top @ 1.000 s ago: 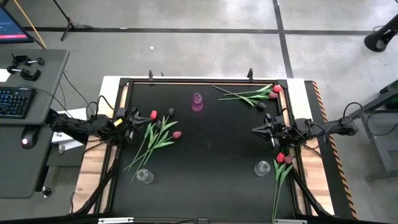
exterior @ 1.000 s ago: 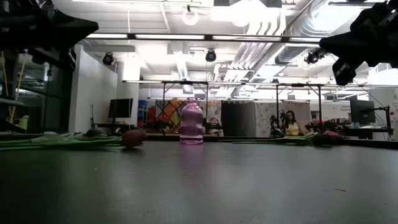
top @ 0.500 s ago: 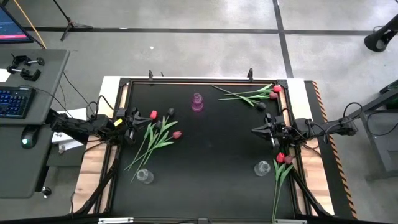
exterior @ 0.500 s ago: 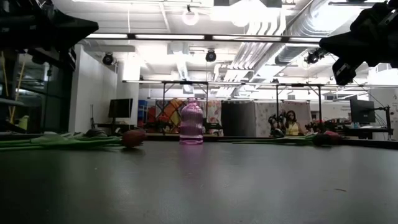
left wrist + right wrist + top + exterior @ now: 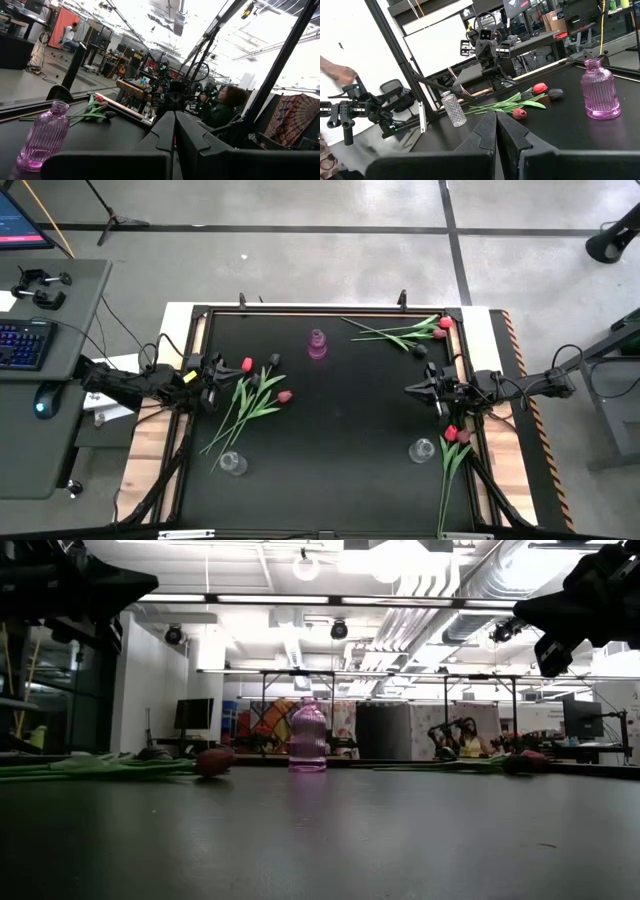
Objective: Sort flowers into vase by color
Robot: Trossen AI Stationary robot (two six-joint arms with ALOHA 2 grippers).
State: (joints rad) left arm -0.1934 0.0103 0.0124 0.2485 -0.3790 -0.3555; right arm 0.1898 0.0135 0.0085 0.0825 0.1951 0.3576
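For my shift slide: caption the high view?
Both grippers, left and right, shut and empty; tulips lie unsorted around pink vase.

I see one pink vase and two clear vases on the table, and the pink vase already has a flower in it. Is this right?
Not quite. The pink vase is empty; the high view and the right wrist view show nothing in it. The rest holds: two clear vases stand on the table, and the flowers lie flat on it.

Black table (image 5: 330, 430); ribbed pink vase (image 5: 317, 345); clear vases (image 5: 232, 464); red, dark tulip heads, green stems (image 5: 250, 395)
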